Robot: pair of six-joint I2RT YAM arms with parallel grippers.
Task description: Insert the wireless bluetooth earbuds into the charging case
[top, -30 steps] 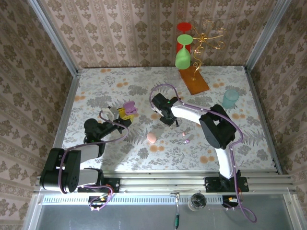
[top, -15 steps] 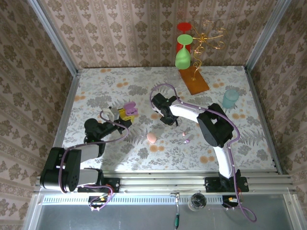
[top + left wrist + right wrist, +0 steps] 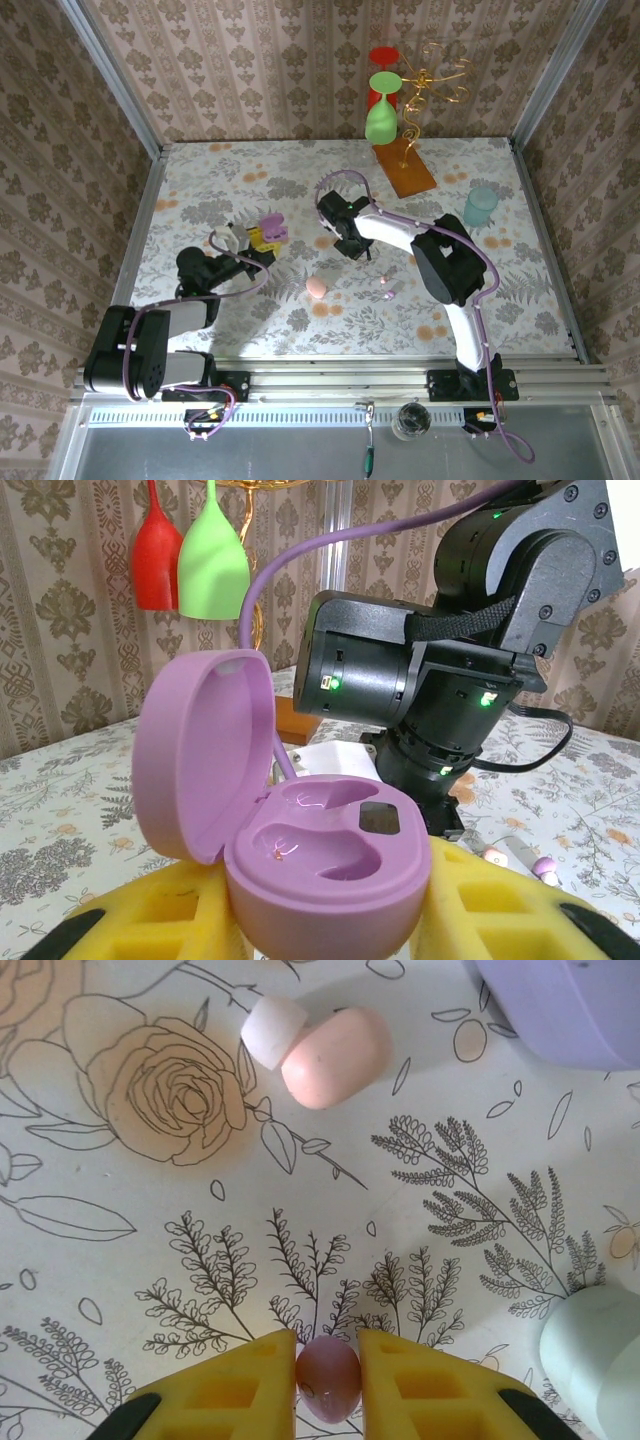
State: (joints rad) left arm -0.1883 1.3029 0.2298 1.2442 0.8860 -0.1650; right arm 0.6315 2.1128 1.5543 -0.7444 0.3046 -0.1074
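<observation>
The right pincer is clamped on one earbud, a glossy pink nub pinched squarely between the yellow fingertips with its rounded end poking forward, so it can likely be lowered nose-first into a socket. The left pincer grips the purple charging case low on its body and offers it upright, its lid swung back and away. That leaves both moulded wells facing up and unobstructed. Neither well holds an earbud yet.

In the left wrist view the right arm's dark wrist housing looms just behind the case, so the two arms are near each other and the approach probably has to come from above.

On the counter, ahead of the right pincer, lies a peach pebble-shaped earbud with a small white tip. A lilac rounded object and a pale mint one sit at the frame edges. Two loose earbuds wait near the right arm. The counter's middle is open. Walls close it on three sides, and a stand of hanging glasses occupies the far edge.
</observation>
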